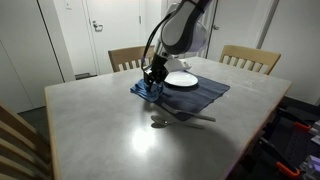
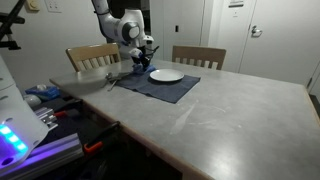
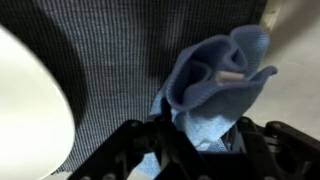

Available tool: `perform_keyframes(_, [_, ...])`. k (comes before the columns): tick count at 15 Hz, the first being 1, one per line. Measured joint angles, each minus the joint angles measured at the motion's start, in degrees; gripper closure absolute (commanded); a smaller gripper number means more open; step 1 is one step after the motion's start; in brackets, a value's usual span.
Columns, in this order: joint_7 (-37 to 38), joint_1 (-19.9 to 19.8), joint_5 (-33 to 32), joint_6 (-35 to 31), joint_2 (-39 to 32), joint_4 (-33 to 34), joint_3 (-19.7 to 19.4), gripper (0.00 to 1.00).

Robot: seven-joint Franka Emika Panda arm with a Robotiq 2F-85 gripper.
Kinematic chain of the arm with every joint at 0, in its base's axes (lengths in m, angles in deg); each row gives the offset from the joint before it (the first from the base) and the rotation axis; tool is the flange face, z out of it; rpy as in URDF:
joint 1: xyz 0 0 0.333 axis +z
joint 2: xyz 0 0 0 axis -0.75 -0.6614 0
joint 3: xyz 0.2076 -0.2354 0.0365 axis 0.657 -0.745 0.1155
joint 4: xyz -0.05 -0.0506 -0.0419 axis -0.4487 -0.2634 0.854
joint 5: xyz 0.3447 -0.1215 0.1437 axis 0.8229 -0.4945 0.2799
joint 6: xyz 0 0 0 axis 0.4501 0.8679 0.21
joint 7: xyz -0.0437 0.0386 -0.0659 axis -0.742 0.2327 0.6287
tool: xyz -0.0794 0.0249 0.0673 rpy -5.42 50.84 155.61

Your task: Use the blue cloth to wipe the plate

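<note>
Blue cloth bunches in soft folds between fingers near round plate.

plate: on mat
cloth: mat's edge, 9 o'clock of plate in an exterior view
utensil: on table, 6 o'clock of plate

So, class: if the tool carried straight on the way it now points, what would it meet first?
The blue cloth, bunched right in front of the tool in the wrist view; they may already touch. Beneath it lies the dark placemat.
</note>
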Motion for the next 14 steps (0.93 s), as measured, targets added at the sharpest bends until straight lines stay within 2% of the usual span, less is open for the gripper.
perform_keyframes(2, [0.0, -0.03, -0.54, 0.01, 0.67, -0.01, -0.33, 0.07])
perform_keyframes(4, [0.0, -0.01, -0.93, 0.32, 1.9, -0.14, -1.13, 0.0])
perform_keyframes(7, [-0.01, -0.06, -2.21, 2.31, 4.78, -0.67, -2.9, 0.0])
perform_keyframes(14, [-2.6, -1.04, -4.68, 14.33, 10.49, -1.2, -3.58, 0.0])
